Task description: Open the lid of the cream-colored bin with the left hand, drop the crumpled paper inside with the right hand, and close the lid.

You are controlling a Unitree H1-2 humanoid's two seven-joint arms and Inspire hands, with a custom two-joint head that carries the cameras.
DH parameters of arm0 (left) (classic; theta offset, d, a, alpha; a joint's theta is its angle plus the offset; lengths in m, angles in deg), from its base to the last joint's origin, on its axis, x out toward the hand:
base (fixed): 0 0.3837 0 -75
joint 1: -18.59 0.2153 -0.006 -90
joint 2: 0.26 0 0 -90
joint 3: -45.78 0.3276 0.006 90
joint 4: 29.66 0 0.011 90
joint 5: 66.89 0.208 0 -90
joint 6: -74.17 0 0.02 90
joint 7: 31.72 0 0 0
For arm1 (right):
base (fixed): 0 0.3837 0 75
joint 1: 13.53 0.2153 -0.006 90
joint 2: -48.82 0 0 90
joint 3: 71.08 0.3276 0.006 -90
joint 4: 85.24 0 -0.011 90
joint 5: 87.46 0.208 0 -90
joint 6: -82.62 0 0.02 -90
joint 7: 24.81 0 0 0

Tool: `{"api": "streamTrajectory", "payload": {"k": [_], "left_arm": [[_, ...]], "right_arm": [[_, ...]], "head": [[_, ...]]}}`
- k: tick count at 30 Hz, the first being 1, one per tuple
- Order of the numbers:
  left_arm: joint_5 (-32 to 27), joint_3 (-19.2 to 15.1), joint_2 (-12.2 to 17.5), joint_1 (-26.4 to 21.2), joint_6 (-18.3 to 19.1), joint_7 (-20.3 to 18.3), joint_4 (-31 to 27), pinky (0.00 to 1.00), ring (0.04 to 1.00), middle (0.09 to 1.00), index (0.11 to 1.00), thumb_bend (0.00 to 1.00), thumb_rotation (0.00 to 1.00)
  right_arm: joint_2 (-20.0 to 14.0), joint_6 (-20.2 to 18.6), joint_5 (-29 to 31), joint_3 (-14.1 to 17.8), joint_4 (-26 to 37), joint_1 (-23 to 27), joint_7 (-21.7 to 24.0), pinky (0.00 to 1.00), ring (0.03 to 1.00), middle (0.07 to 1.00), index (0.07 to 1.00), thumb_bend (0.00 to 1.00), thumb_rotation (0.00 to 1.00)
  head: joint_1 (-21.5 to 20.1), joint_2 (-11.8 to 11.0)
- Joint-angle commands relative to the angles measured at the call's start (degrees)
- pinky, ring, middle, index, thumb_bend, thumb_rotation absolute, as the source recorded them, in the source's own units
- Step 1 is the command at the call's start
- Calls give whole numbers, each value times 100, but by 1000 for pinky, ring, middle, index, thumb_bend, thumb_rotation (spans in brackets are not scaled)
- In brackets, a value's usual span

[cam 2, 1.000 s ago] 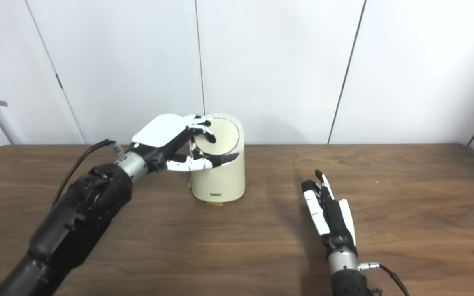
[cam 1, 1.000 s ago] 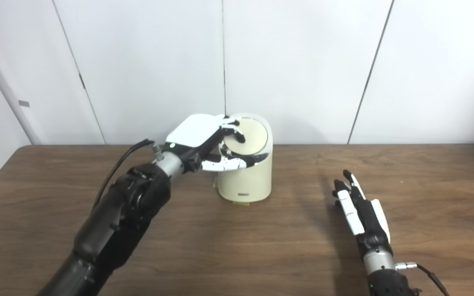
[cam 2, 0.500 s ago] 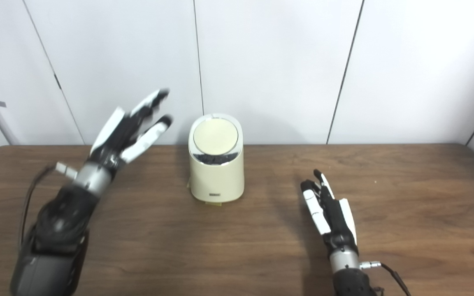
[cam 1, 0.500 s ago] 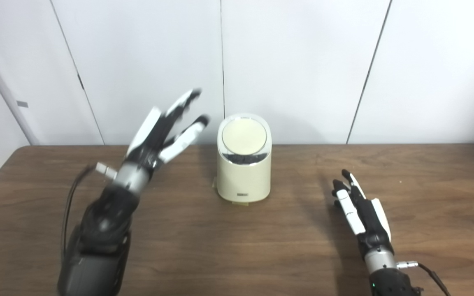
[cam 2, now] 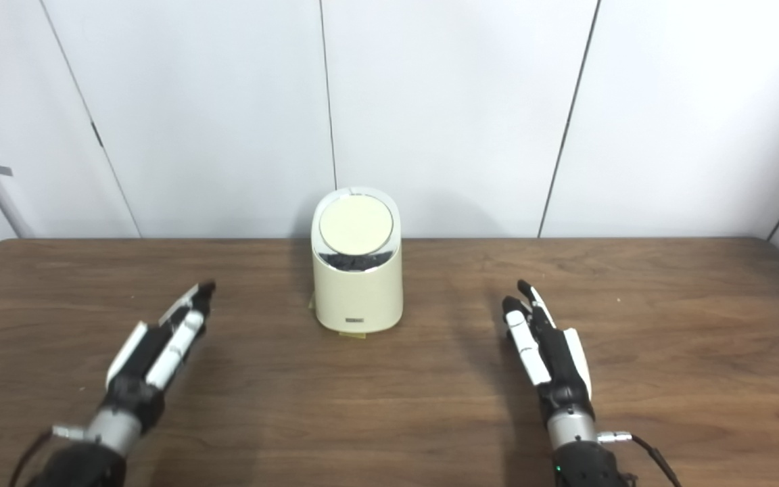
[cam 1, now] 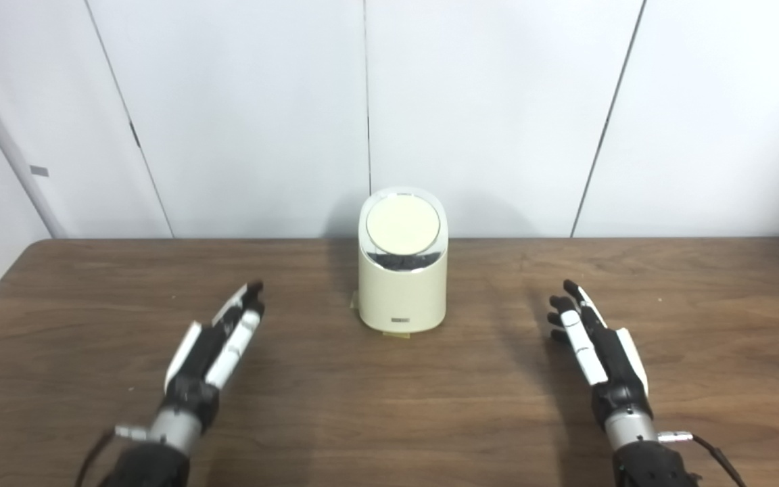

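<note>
Wooden table (cam 1: 389, 406), lidded bin (cam 1: 402, 270) between two flat, empty, extended hands, left hand (cam 1: 217, 345) now lowered, right hand (cam 1: 596, 345) unmoved.

The cream-colored bin (cam 1: 402, 284) is the only obstacle on the table (cam 1: 389, 419), standing upright near the middle of the far edge with its lid (cam 1: 403, 224) shut. Bare wood runs along the far edge to both far corners, so either side of the bin is free to pass. The left hand (cam 1: 212, 348) and right hand (cam 1: 596, 348) hover with fingers pointing toward the far edge, well apart from the bin, with open tabletop between them along the near edge.
</note>
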Motion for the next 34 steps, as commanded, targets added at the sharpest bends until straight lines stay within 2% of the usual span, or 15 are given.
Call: {"api": "streamTrajectory", "payload": {"k": [1, 4, 8, 14, 21, 27, 34], "left_arm": [[-347, -107, -98, -159, -356, 136, -58, 1000, 1000, 1000, 1000, 437, 865], [-791, -239, -291, -8, -433, 190, 31, 1000, 1000, 1000, 1000, 453, 880], [-1037, -231, -425, 162, -624, 244, 162, 1000, 1000, 1000, 1000, 505, 865], [-1121, -202, -461, 265, -905, 363, 405, 1000, 1000, 1000, 1000, 466, 829], [-1140, -156, -431, 284, -1252, 416, 643, 1000, 1000, 1000, 1000, 450, 865], [-1225, -79, -428, 431, -1271, 396, 422, 1000, 1000, 1000, 1000, 436, 865], [-1033, 12, -410, 492, -1227, 589, 166, 1000, 1000, 1000, 1000, 424, 870]], "right_arm": [[-39, 195, 87, 19, 122, 57, 75, 826, 864, 897, 933, 545, 921], [-26, 303, 239, 73, 133, 21, 86, 828, 872, 904, 939, 550, 911], [17, 421, 418, 131, 157, -28, 98, 843, 889, 911, 944, 555, 891], [-18, 584, 444, 131, 140, -128, 123, 871, 904, 929, 943, 536, 896], [-25, 607, 695, 267, 145, -178, 175, 924, 928, 949, 943, 523, 871], [-76, 738, 829, 335, 141, -264, 240, 940, 940, 953, 952, 523, 885], [-138, 865, 929, 339, 141, -344, 337, 967, 945, 959, 963, 539, 889]], "head": [[3, 40], [-24, 71], [-79, 125], [-140, 162], [-176, 137], [-159, 124], [-53, 128]]}}
